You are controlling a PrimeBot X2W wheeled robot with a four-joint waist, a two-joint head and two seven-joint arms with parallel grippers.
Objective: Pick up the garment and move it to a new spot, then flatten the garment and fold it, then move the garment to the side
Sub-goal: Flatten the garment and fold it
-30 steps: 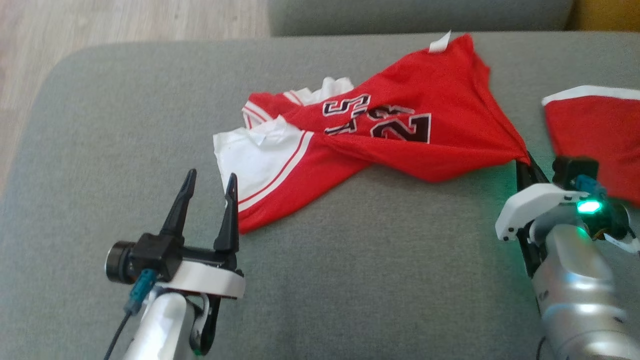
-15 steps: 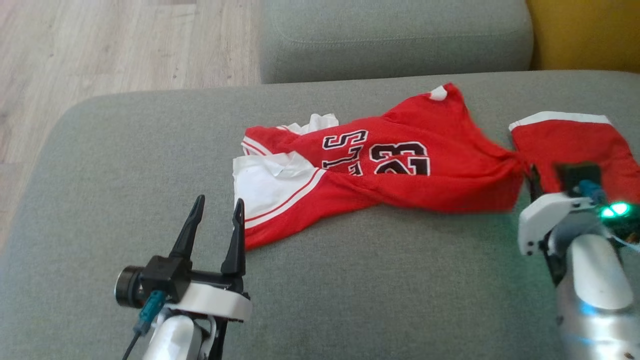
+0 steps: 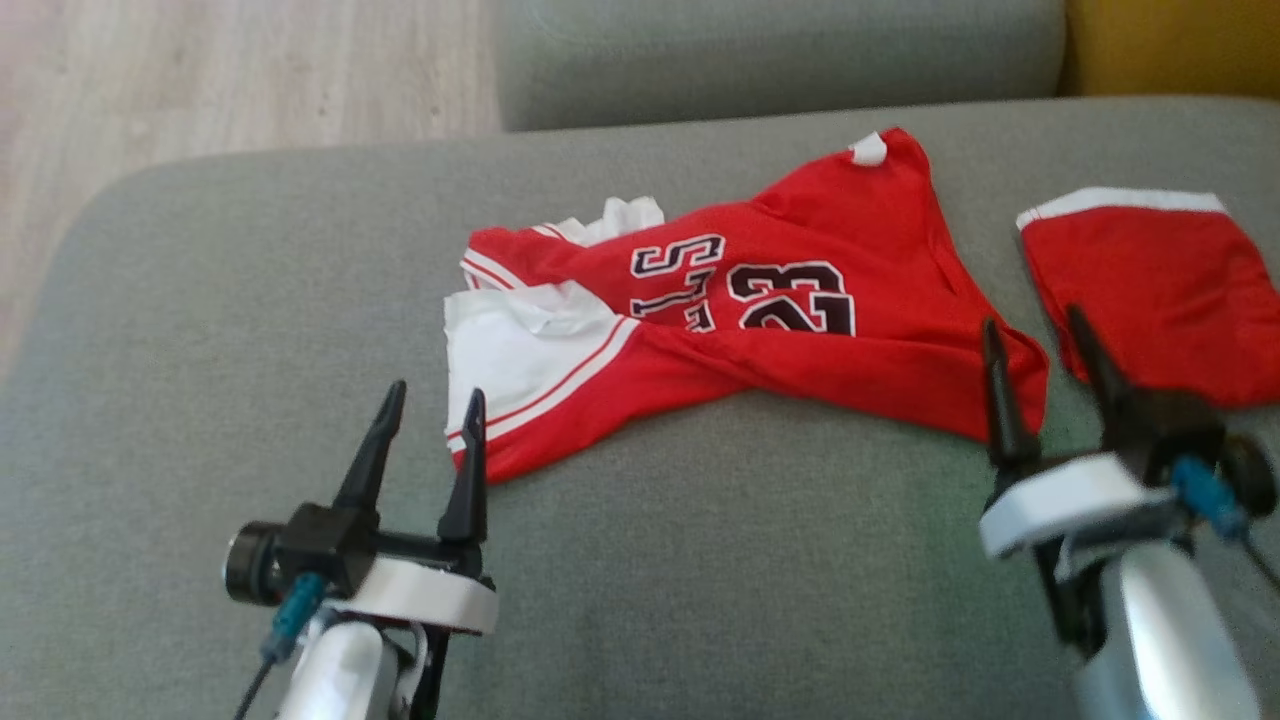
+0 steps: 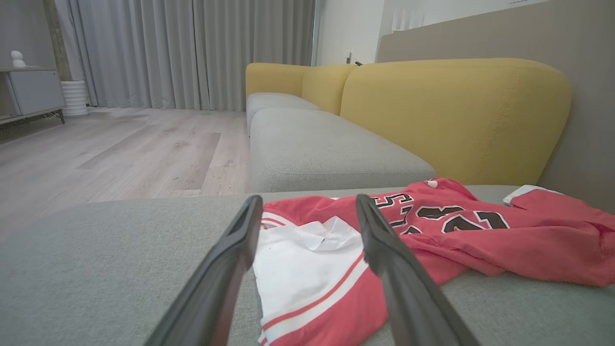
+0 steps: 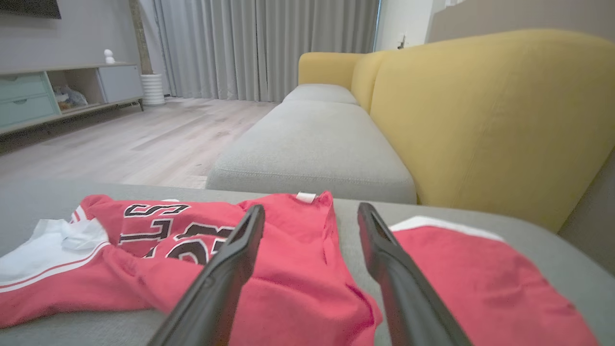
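Pincers come nearest, both over the near part of the grey seat cushion [image 3: 700, 580]. The left pincer [image 3: 437, 390] has its two fingers apart with nothing between them, its inner tip just at the striped hem of the jersey [image 3: 850, 230]. The right pincer [image 3: 1031, 320] is likewise spread and empty, its fingers straddling the bunched red corner at the jersey's right end, though the head view is too blurred to tell whether a finger touches the cloth. Beyond them the jersey lies crumpled across the middle of the cushion and reaches toward its far edge, with the white side panel and stripes to the left, black numerals twisted in the middle and a small white tag at the farthest point. It is neither flat nor folded, so flattening looks to be the step in hand. The cloth looks thin, light and limp, probably slick. It should sag from any single hold and slide easily over the upholstery, so it wants two holds well apart. The white-panelled hem corner before the left pincer and the gathered corner before the right seem the sensible places, pinched low against the cushion and drawn outward to take out the twist. Just beside the jersey, toward the cushion's right edge, lies a separate red piece [image 3: 1150, 280] with a white band, best kept out of the grip. Farther off are a second cushion [image 3: 780, 60], a yellow backrest [image 3: 1170, 40] and wooden floor [image 3: 250, 80].
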